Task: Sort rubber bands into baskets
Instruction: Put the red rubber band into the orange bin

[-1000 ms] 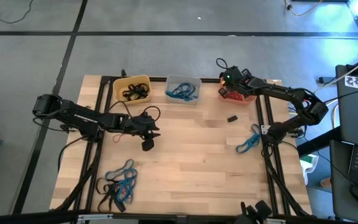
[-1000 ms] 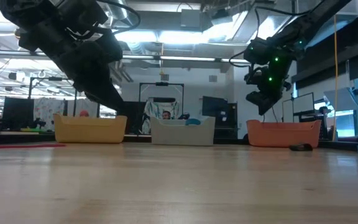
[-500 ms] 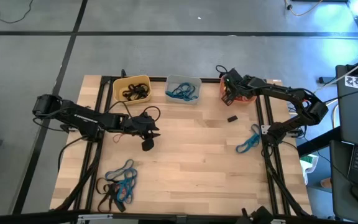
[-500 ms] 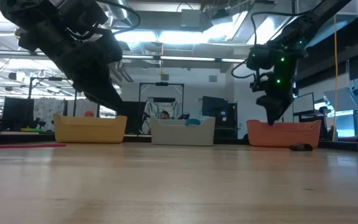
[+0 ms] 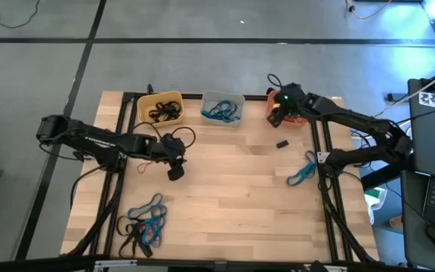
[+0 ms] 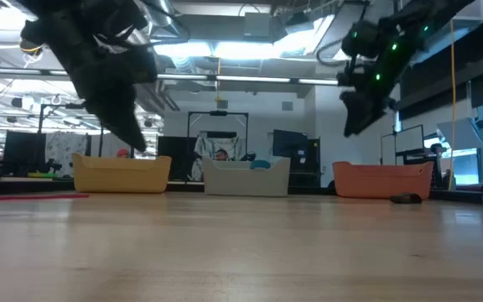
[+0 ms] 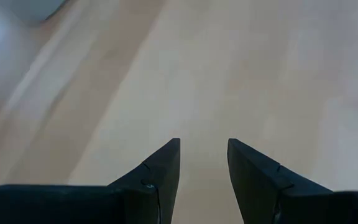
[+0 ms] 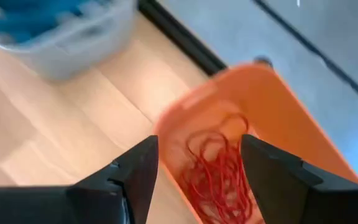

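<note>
On the near part of the surface (image 5: pixel 232 204) lies a mixed heap of rubber bands (image 5: pixel 143 225), with a blue bunch (image 5: pixel 302 171) toward the right edge. Mid-surface, the left tool (image 5: pixel 175 173) hangs spread and empty. At the far edge stand the yellow basket (image 5: pixel 159 108), grey basket (image 5: pixel 223 108) and orange basket (image 8: pixel 272 118); the right tool (image 8: pixel 199 163) is spread above the red bands (image 8: pixel 219 171) inside the orange one.

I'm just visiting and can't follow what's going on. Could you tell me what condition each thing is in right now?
Yellow basket: upright, black bands inside.
Grey basket: upright, blue bands inside.
Orange basket: upright, red bands inside.
Left gripper: fingers open, empty, over bare table.
Right gripper: fingers open, empty, above the orange basket.
Mixed pile: loose, unsorted.
Blue bands: loose on the table.
</note>
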